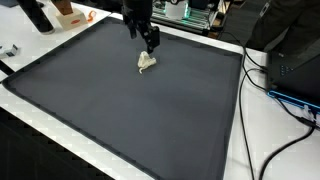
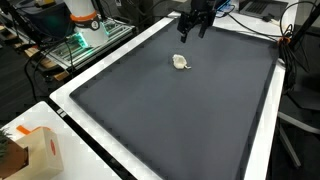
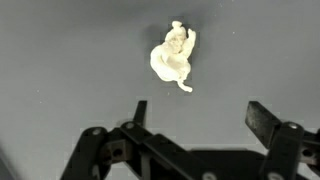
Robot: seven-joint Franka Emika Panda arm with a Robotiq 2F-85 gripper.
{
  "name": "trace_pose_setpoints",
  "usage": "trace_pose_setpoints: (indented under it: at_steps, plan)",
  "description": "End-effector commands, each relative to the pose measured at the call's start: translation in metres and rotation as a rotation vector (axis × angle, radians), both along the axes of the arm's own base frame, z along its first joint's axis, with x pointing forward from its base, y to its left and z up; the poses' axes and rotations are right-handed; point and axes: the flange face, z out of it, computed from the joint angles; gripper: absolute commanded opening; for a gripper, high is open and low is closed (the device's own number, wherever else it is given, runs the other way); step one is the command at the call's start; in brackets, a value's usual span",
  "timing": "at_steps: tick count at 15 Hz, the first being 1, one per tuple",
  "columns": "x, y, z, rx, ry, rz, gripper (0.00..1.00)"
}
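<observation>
Cream object (image 1: 147, 63): a small pale lump lying on the dark mat (image 1: 130, 115), in the part of the mat far from the camera in both exterior views. Nothing touches it.

Wrist view only: the cream object (image 3: 173, 57) shows a lobed, uneven outline with a thin end toward the camera. What it is cannot be told. It lies on the mat (image 3: 60, 60) ahead of the fingers (image 3: 262, 118) and nearer the finger on the picture's left.

Exterior view, cable side: a white table (image 1: 245, 120) borders the mat, and dark cables (image 1: 290, 100) trail over that border. The wrist view shows none of this.

Exterior view, box side: the cream object (image 2: 181, 63) stands clear of the gripper (image 2: 192, 25), with bare mat (image 2: 180, 115) between them. A cardboard box (image 2: 35, 150) sits at the near corner, off the mat.

Arm pose: the arm comes in over the mat's far edge and the wrist points downward. The gripper (image 1: 149, 42) hangs above the mat just beside the cream object, apart from it.

Jaws: the gripper (image 3: 200, 113) has its jaws spread wide, with nothing between them but bare mat. It holds nothing.
</observation>
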Motion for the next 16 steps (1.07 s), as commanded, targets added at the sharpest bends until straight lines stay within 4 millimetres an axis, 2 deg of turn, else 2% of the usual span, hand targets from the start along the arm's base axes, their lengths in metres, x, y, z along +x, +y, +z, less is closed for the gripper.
trace_pose_setpoints:
  at_steps: [1, 8, 10, 11, 16]
  plan:
    - [-0.016, -0.016, 0.022, 0.045, -0.048, -0.094, 1.00]
    - [-0.031, -0.036, 0.058, 0.060, -0.099, -0.170, 1.00]
    - [-0.034, -0.035, 0.069, 0.050, -0.137, -0.099, 1.00]
    - [-0.020, -0.034, 0.062, 0.044, -0.103, -0.128, 1.00]
    - [-0.025, -0.033, 0.072, 0.050, -0.126, -0.110, 1.00]
